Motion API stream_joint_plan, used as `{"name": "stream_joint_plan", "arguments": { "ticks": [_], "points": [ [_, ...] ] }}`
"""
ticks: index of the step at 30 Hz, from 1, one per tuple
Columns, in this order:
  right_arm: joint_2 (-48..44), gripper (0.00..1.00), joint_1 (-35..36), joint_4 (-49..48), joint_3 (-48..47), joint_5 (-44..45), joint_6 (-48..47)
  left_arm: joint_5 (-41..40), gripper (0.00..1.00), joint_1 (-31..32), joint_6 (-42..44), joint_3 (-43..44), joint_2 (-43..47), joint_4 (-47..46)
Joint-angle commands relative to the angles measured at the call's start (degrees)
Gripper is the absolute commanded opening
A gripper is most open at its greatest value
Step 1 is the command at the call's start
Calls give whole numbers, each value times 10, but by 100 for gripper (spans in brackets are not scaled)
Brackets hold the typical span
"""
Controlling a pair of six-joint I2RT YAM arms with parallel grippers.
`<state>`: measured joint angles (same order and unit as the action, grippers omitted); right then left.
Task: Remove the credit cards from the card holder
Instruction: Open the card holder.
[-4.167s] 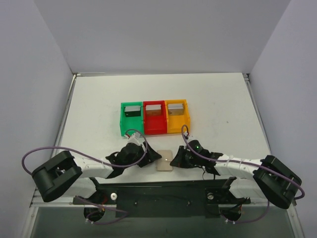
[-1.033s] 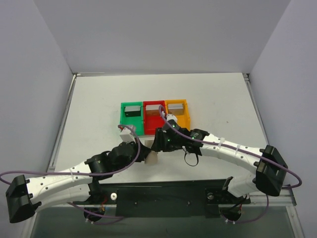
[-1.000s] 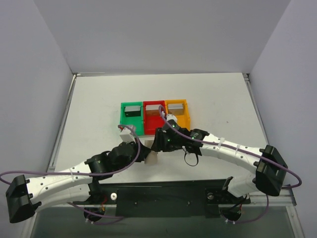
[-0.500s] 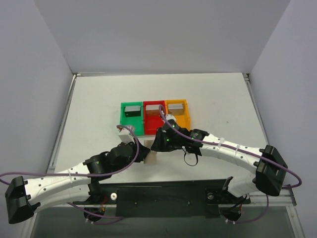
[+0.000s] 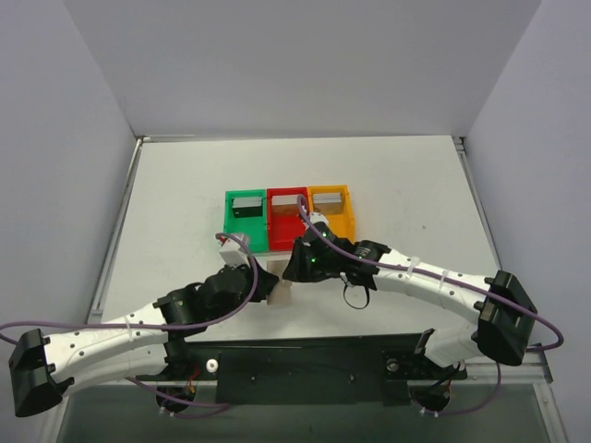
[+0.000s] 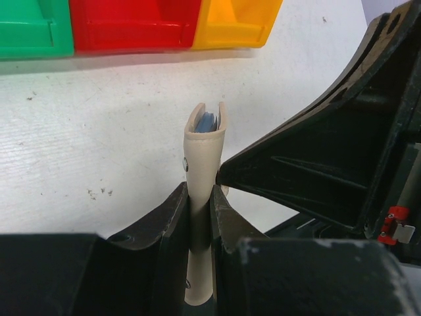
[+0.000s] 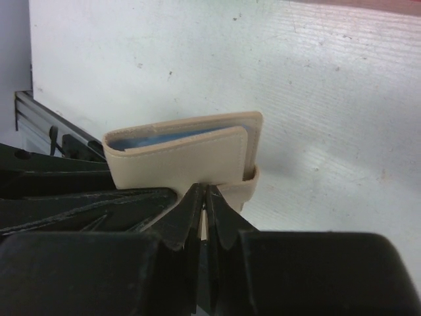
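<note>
The tan card holder (image 6: pixel 204 151) stands on edge well above the table, in front of the bins. My left gripper (image 6: pixel 200 197) is shut on its lower part, one finger on each face. From the top view the card holder (image 5: pixel 281 293) sits between both gripper heads. My right gripper (image 7: pixel 204 192) comes from the right and is shut on the thin beige tab under the card holder (image 7: pixel 177 161). Light blue edges (image 7: pixel 158 140) show in its slightly parted top. Whether these are credit cards I cannot tell.
A green bin (image 5: pixel 245 221), a red bin (image 5: pixel 288 220) and an orange bin (image 5: pixel 331 215) stand side by side just behind the grippers, each with a grey flat piece at its far end. White walls enclose the table on three sides.
Earlier the card holder lay flat on the table between both grippers; now it is held up on edge. In the last second my right jaws closed onto its tab.
</note>
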<state>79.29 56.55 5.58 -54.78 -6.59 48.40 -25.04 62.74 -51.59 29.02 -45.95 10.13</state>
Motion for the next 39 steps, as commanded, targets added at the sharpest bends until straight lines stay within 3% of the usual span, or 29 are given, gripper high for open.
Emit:
{"name": "stream_joint_plan", "arguments": {
  "ticks": [1,14,20,28,31,39],
  "points": [
    [-20,0,-5,53,19,22,-8,-35,0,2,5,27,11,-20],
    [-65,0,-24,55,56,18,-12,-41,0,1,4,25,14,-15],
    [-122,38,-61,60,86,6,-26,-31,0,0,-2,5,51,-28],
    [-179,55,-67,29,84,-33,-39,-1,0,-3,-4,-6,75,-57],
    [-192,55,-64,3,82,-54,-38,20,0,-7,-4,-9,78,-71],
    [-157,44,-72,3,82,-79,-41,50,0,-9,-13,-19,109,-138]
  ]
}}
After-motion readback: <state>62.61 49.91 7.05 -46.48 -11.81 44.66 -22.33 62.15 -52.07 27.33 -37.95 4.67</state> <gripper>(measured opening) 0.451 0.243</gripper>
